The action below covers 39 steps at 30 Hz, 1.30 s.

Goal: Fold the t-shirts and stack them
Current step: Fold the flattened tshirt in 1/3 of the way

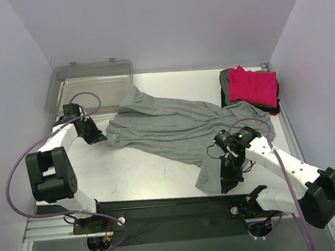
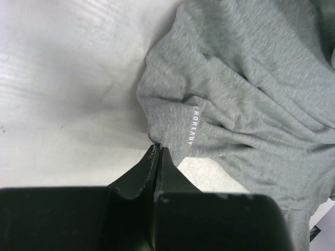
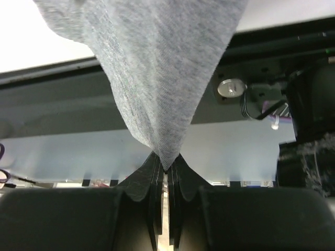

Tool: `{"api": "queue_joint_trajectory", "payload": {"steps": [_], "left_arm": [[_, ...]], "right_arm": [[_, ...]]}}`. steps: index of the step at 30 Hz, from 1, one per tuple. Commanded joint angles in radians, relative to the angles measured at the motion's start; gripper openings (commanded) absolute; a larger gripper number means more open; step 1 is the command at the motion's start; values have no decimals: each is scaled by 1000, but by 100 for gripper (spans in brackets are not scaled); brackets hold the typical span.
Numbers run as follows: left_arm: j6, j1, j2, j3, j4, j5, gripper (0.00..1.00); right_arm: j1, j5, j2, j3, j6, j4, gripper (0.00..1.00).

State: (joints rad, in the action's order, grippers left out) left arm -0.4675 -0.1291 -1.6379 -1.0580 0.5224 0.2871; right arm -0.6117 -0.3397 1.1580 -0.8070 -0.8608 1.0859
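Note:
The large heather-grey t-shirt [image 1: 168,128] lies crumpled across the middle of the table. My left gripper [image 1: 102,138] is shut on its left edge, close to a small white printed label [image 2: 190,125] on the cloth [image 2: 246,89]. My right gripper [image 1: 227,182] is shut on a corner of the same shirt [image 3: 157,78] at the table's front edge, and the cloth hangs taut from its tips [image 3: 166,166]. A stack of folded t-shirts [image 1: 252,88], bright pink-red on top with green and dark ones under it, sits at the back right.
A clear plastic bin [image 1: 93,82] stands at the back left, just behind my left arm. The black front rail [image 1: 175,210] of the table runs under my right gripper. Purple cables loop off both arms.

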Motion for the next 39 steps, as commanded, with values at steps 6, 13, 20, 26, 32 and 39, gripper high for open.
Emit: {"api": "queue_joint_trajectory", "payload": {"steps": [6, 13, 20, 26, 32, 39], "left_arm": [[-19, -27, 183, 58, 106, -77, 0], [-26, -55, 317, 98, 177, -112, 0], [0, -84, 424, 112, 304, -150, 0], [18, -86, 481, 107, 379, -206, 0], [62, -84, 478, 75, 424, -235, 0], [82, -58, 428, 50, 366, -201, 0]], "right_arm": [[-13, -25, -96, -47, 22, 242, 0], [-20, -42, -179, -81, 5, 322, 0], [-36, -54, -244, -124, -1, 433, 0], [-46, -114, -314, -141, -53, 439, 0], [-49, -93, -337, -167, -84, 439, 0], [-39, 28, -313, -215, -136, 419, 0]]}}
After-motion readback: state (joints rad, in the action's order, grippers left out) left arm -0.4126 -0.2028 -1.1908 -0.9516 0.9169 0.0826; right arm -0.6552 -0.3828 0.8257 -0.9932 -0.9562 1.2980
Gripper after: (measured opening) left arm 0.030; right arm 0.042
